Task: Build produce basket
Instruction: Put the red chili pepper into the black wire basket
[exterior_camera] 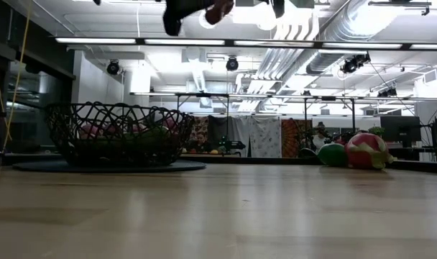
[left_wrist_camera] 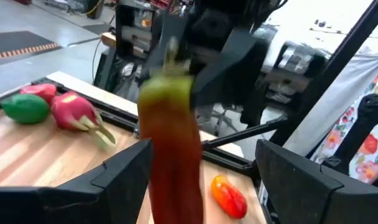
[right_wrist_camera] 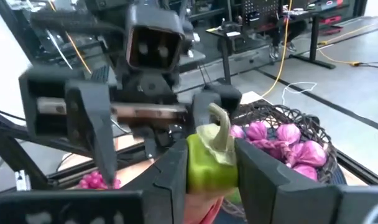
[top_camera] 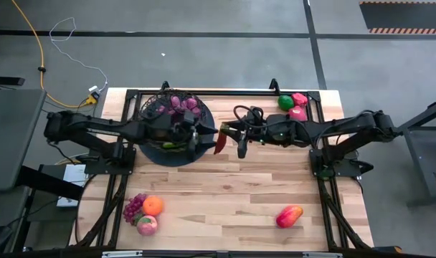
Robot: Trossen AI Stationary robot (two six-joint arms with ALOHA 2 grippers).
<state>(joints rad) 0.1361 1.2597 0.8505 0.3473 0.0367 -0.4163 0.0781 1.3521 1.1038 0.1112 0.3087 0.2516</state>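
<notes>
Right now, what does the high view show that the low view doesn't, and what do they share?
Only the high view shows the near-edge produce: the grape bunch, orange and peach clustered together, and the mango lying apart from them. It also shows the right gripper shut on the red pepper facing the open left gripper at the basket's rim. Only the low view shows the room behind the table, with its ceiling lights and ducts. Both show the basket with purple bulbs inside, and the green and pink produce at the far corner.

Pale matt wood-plank table point(top_camera: 225, 193); black wire-mesh basket point(top_camera: 155, 107); glossy smooth pepper point(left_wrist_camera: 173, 149).
</notes>
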